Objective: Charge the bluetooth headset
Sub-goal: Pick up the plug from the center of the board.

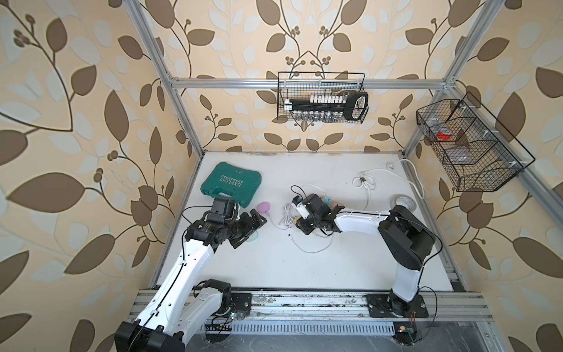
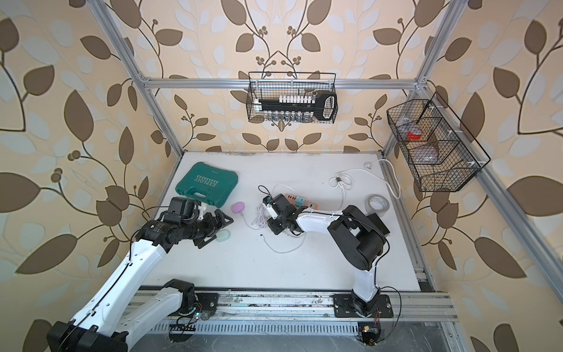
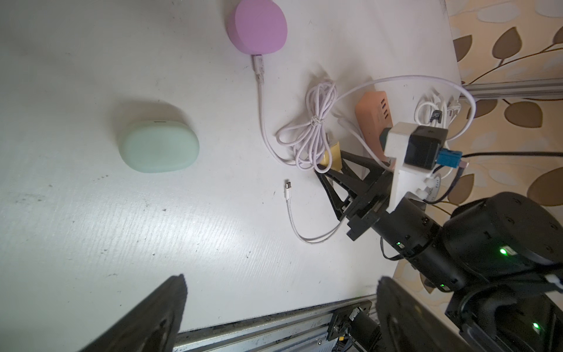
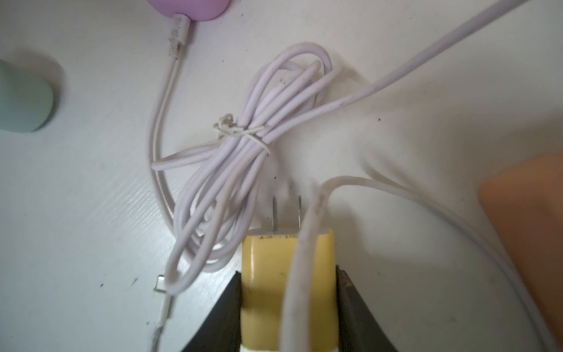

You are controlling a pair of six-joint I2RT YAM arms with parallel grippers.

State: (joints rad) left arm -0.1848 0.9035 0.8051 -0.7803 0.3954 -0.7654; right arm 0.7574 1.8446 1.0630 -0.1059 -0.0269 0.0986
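With the yellow adapter (image 4: 265, 274) clamped by the right gripper (image 4: 289, 271) and the left gripper (image 3: 280, 280) held wide near the unplugged mint headset case (image 3: 158, 149), its 2 prongs (image 4: 275, 213) could be pulled askew by the white cable (image 4: 304, 243) draped over it.

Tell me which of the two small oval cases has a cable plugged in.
The purple case, with the lilac cable entering its edge. The mint-green case lies alone, with no cable touching it.
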